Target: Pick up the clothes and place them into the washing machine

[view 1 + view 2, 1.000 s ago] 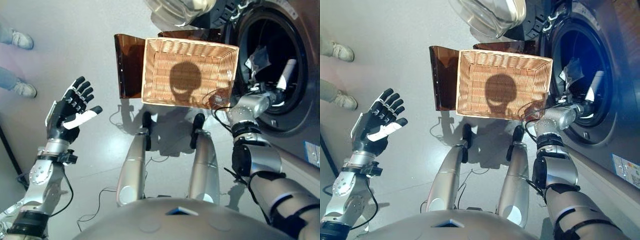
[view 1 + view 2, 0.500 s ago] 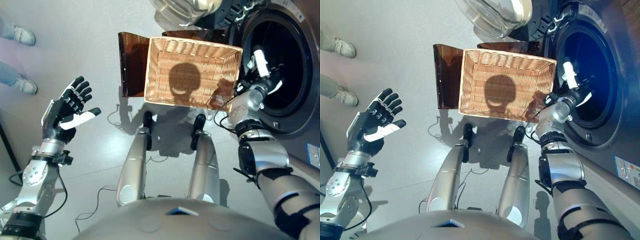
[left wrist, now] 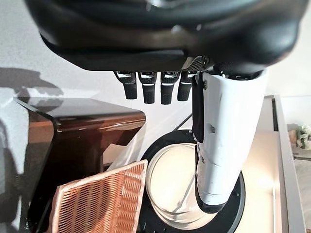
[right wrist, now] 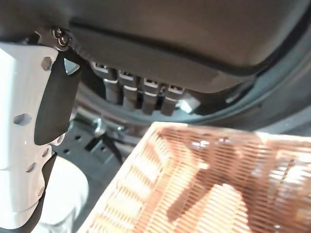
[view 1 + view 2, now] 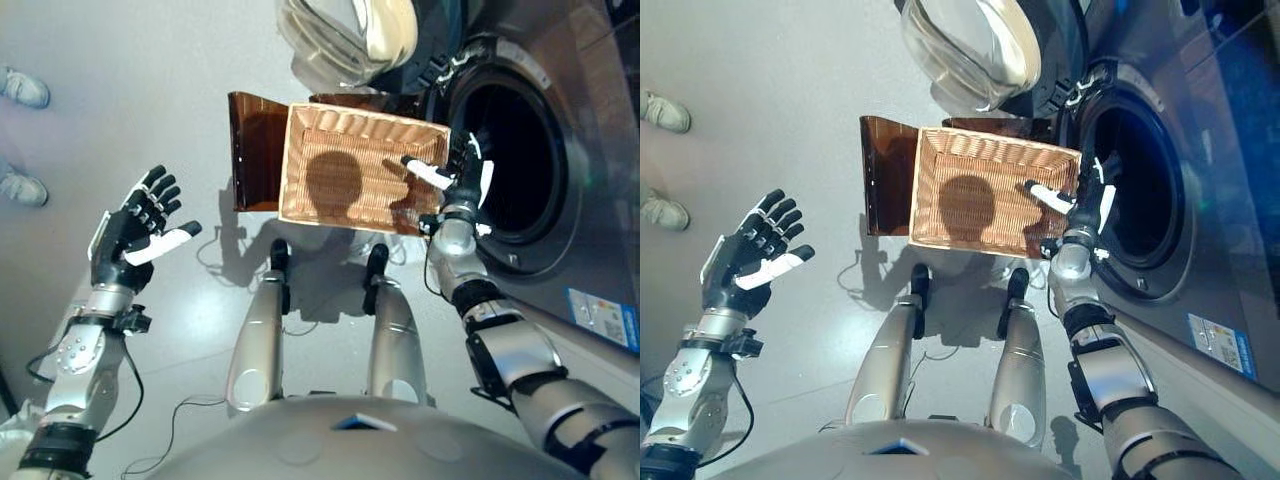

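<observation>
1. A person's shoes (image 5: 22, 88) are showing at the 9–10 o'clock edge of the head views, on the grey floor (image 5: 130, 90).
2. The left hand (image 5: 135, 228) is hovering at about 8 o'clock, well apart from everything, fingers spread straight and holding nothing. Its wrist view is showing the same from closer: straight fingertips (image 3: 148, 92) and the white-covered thumb (image 3: 223, 141) with nothing between them.
3. A brown translucent stand (image 5: 255, 150) is sitting just beside the wicker basket (image 5: 355, 165) near 12 o'clock; the wrist view is showing the two touching at the corner.
4. The basket's inside is appearing bare in the head views, crossed only by a round shadow and the right hand's shadow; no clothes are showing in it or in either hand.
5. The right hand (image 5: 1080, 205) is hanging over the basket's 3 o'clock rim, between basket and drum, thumb stretched over the weave, fingers straight, gripping nothing. Its wrist view is confirming straight fingers (image 4: 133, 92).
6. The washing machine (image 5: 1200, 180) is standing at 2 o'clock, its glass door (image 5: 970, 45) swung open at 12 o'clock. The drum opening (image 5: 1135, 175) is looking dark; whether clothes are lying inside, I cannot tell.
</observation>
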You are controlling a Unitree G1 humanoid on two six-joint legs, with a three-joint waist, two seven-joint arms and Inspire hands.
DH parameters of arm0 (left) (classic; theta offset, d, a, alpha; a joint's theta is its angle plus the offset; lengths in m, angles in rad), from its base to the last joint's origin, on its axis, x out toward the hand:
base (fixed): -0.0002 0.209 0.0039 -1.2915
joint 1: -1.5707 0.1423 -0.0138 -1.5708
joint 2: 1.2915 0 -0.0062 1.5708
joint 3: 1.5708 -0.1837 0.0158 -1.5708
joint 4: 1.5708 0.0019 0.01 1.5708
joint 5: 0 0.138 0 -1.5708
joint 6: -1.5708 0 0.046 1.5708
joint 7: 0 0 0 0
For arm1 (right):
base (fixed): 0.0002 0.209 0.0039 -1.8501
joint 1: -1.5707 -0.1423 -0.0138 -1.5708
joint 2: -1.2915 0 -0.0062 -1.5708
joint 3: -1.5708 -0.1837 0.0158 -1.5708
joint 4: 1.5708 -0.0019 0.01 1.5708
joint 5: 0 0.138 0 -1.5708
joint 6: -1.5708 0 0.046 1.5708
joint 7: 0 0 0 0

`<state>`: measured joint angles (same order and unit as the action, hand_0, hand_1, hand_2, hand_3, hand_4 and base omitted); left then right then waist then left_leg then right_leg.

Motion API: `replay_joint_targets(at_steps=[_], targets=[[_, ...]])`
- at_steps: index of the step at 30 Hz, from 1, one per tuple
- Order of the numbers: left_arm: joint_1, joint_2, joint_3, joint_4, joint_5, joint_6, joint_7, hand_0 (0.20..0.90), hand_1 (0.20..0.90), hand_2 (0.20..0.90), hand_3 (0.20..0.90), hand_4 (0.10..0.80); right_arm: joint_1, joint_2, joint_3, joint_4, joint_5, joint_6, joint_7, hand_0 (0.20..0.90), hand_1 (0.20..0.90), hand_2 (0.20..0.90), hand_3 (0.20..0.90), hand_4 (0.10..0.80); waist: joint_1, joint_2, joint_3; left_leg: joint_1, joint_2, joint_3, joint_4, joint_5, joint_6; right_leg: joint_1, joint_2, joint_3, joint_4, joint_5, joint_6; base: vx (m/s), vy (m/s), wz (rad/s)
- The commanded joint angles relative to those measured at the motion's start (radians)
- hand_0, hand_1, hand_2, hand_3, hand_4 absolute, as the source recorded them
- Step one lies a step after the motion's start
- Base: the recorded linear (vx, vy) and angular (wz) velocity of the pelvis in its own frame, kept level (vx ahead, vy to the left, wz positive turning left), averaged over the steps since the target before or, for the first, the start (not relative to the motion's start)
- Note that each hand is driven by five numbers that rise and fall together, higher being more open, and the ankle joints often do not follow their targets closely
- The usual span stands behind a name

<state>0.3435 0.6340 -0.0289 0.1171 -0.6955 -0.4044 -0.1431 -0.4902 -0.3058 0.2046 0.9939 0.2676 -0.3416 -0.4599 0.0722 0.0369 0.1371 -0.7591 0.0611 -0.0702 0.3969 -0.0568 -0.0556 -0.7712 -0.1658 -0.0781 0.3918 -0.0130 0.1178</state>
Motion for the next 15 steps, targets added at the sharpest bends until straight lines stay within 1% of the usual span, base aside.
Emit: replay_joint_targets(at_steps=[1,5,6,7,9,11,12,13,15], targets=[[0.012,0.005,0.088,-0.044,0.031,-0.112,0.015,0.9,0.9,0.9,0.9,0.8,0.041,-0.039,-0.001,-0.114,-0.054,-0.052,-0.012,0.9,0.9,0.9,0.9,0.8,0.002,-0.009,-0.03,0.035,-0.023,-0.012,-0.2,0.155,-0.005,0.111,-0.023,-0.031,-0.078,0.001,0.01,0.136,-0.016,-0.01],[0.004,-0.041,0.091,0.022,0.074,-0.109,0.024,0.9,0.9,0.9,0.9,0.8,0.146,-0.054,0.001,-0.173,-0.105,-0.043,0.014,0.9,0.9,0.9,0.9,0.8,-0.014,-0.021,-0.025,0.135,-0.022,-0.015,-0.22,0.148,-0.005,0.234,-0.018,-0.041,-0.136,0.007,0.017,0.13,-0.016,0.0],[0.004,-0.041,0.09,0.022,0.074,-0.109,0.024,0.9,0.9,0.9,0.9,0.8,0.147,-0.054,0.001,-0.173,-0.105,-0.043,0.014,0.9,0.9,0.9,0.9,0.8,-0.014,-0.021,-0.023,0.137,-0.022,-0.015,-0.22,0.148,-0.005,0.237,-0.018,-0.041,-0.137,0.007,0.017,0.159,-0.034,-0.04],[-0.002,-0.06,0.089,0.065,0.095,-0.109,0.028,0.9,0.9,0.9,0.9,0.8,0.188,-0.051,-0.01,-0.179,-0.092,-0.046,0.038,0.9,0.9,0.9,0.9,0.8,-0.019,-0.027,-0.017,0.19,-0.02,-0.019,-0.23,0.146,-0.004,0.3,-0.016,-0.049,-0.171,0.014,0.021,0.156,-0.04,-0.06],[-0.012,-0.076,0.088,0.1,0.116,-0.109,0.03,0.9,0.9,0.9,0.9,0.8,0.221,-0.059,-0.017,-0.193,-0.086,-0.047,0.061,0.9,0.9,0.9,0.9,0.8,-0.026,-0.031,-0.011,0.244,-0.018,-0.018,-0.245,0.145,-0.002,0.364,-0.016,-0.057,-0.206,0.022,0.026,0.168,-0.033,-0.03],[-0.018,-0.092,0.089,0.13,0.129,-0.106,0.035,0.9,0.9,0.9,0.9,0.8,0.259,-0.062,-0.035,-0.216,-0.055,-0.058,0.091,0.9,0.9,0.9,0.9,0.8,-0.034,-0.037,-0.006,0.286,-0.015,-0.017,-0.257,0.143,-0.001,0.409,-0.015,-0.064,-0.226,0.027,0.029,0.097,-0.006,-0.04],[-0.018,-0.092,0.089,0.13,0.129,-0.106,0.035,0.9,0.9,0.9,0.9,0.8,0.259,-0.062,-0.035,-0.216,-0.055,-0.058,0.091,0.9,0.9,0.9,0.9,0.8,-0.034,-0.037,-0.006,0.286,-0.015,-0.017,-0.257,0.143,-0.001,0.409,-0.015,-0.064,-0.226,0.027,0.029,0.111,0.011,-0.02],[-0.027,-0.113,0.087,0.177,0.15,-0.105,0.039,0.9,0.9,0.9,0.9,0.8,0.307,-0.061,-0.055,-0.235,-0.013,-0.068,0.128,0.9,0.9,0.9,0.9,0.8,-0.044,-0.044,-0.006,0.331,-0.014,-0.017,-0.272,0.139,0.0,0.459,-0.012,-0.068,-0.25,0.029,0.033,0.118,0.008,0.01],[-0.028,-0.13,0.09,0.208,0.169,-0.101,0.046,0.9,0.9,0.9,0.9,0.8,0.347,-0.05,-0.078,-0.242,0.039,-0.078,0.16,0.9,0.9,0.9,0.9,0.8,-0.049,-0.052,-0.016,0.369,-0.009,-0.015,-0.284,0.134,0.0,0.498,-0.009,-0.071,-0.271,0.031,0.037,0.145,0.009,0.02]])
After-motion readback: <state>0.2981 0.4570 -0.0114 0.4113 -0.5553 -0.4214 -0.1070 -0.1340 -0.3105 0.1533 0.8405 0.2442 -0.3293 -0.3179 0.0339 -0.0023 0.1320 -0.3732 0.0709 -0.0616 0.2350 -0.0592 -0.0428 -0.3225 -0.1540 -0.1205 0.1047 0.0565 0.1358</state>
